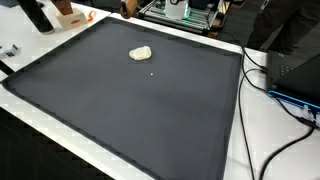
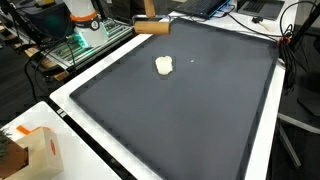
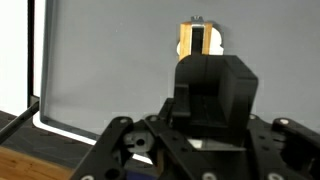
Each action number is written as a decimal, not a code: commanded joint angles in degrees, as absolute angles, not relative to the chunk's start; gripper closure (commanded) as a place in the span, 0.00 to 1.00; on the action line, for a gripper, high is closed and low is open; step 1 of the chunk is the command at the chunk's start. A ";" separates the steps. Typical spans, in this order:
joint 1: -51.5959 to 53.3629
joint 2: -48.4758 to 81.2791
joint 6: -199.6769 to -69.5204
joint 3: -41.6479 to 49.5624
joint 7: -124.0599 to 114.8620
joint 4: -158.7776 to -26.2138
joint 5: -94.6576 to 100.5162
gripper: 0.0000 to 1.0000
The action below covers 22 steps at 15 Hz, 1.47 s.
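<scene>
A small cream-coloured lump (image 1: 141, 53) lies on a large dark mat (image 1: 120, 110); it also shows in the other exterior view (image 2: 164, 65). A tan wooden roller is held up above the mat's far edge, with something black just above it. In the wrist view the gripper's black body (image 3: 212, 110) fills the lower half and hides its jaws. Beyond it a tan piece with a black middle stripe (image 3: 199, 42) stands over the grey mat (image 3: 110, 60), with a cream shape just behind it. I cannot tell whether the gripper is open or shut.
The mat lies on a white table (image 2: 75, 112). Cables and an open laptop (image 1: 290, 75) lie beside the mat. Electronics and a green board (image 2: 85, 40) stand past one edge. An orange-and-white carton (image 2: 35, 150) sits near a corner.
</scene>
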<state>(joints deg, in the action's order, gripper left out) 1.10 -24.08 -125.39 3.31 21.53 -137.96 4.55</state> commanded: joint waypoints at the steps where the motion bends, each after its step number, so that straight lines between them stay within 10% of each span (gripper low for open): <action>1: 1.51 -23.90 -125.22 3.66 21.37 -137.83 4.74 0.51; 4: 1.50 -23.72 -125.22 3.65 21.37 -137.83 4.74 0.51; 5: 1.51 -23.72 -125.22 3.65 21.37 -137.83 4.74 0.76; 22: 4.75 -12.18 -128.22 13.04 60.19 -141.84 -53.08 0.76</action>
<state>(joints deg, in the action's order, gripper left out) 6.94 -13.33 -130.70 13.77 55.92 -141.48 -47.12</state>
